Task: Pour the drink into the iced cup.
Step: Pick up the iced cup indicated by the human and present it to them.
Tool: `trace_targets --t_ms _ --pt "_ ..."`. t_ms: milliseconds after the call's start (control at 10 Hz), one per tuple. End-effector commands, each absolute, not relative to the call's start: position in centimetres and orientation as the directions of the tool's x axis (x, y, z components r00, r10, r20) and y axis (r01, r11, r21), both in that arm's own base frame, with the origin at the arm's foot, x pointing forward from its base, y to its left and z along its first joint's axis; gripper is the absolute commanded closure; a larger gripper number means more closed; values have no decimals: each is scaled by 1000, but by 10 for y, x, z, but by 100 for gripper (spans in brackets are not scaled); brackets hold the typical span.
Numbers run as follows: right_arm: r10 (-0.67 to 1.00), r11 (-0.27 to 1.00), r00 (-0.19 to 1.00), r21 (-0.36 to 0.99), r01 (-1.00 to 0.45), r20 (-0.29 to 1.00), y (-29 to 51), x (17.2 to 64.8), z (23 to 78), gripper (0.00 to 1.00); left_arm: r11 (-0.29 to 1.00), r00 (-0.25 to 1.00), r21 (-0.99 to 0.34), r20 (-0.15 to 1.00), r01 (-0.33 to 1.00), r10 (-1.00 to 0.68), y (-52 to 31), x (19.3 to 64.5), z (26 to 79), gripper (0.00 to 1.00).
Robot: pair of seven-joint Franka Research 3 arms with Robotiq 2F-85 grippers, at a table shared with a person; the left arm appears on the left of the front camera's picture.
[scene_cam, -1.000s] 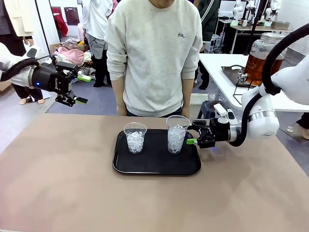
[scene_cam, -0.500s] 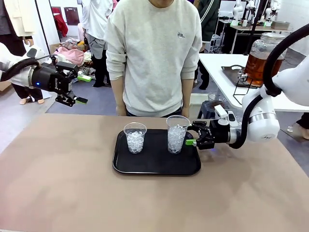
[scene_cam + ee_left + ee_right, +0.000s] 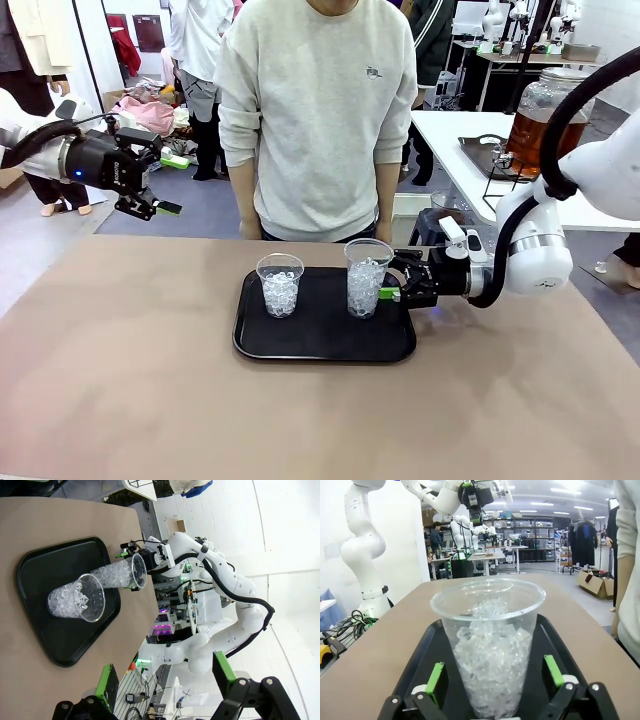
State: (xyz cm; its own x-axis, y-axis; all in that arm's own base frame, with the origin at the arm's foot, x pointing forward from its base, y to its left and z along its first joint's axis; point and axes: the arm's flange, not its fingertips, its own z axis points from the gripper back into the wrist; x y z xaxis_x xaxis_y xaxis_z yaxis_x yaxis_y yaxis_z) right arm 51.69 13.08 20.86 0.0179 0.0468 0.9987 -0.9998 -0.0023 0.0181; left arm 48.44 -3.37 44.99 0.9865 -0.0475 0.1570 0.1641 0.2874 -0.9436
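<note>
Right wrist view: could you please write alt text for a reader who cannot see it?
A clear cup full of ice stands on a black tray, between the open jaws of the right gripper, whose green pads flank it.

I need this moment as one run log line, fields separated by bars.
right gripper: open, straddling taller iced cup | left gripper: open, raised aside | drink: in jar, unpoured

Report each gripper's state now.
Left gripper: open, holding nothing.
Right gripper: open, jaws either side of the iced cup, not gripping it.
</note>
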Motion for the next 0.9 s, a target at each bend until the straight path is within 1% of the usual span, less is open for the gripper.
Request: trace_targets --t_ms 0,800 --pt "53 28 -1 -3 -1000 999 139 509 214 0 290 988 -944 152 157 -40 -34 484 452 0" --pt "63 2 29 29 -1000 998 161 508 217 0 290 988 -944 152 157 -40 -34 484 452 0"
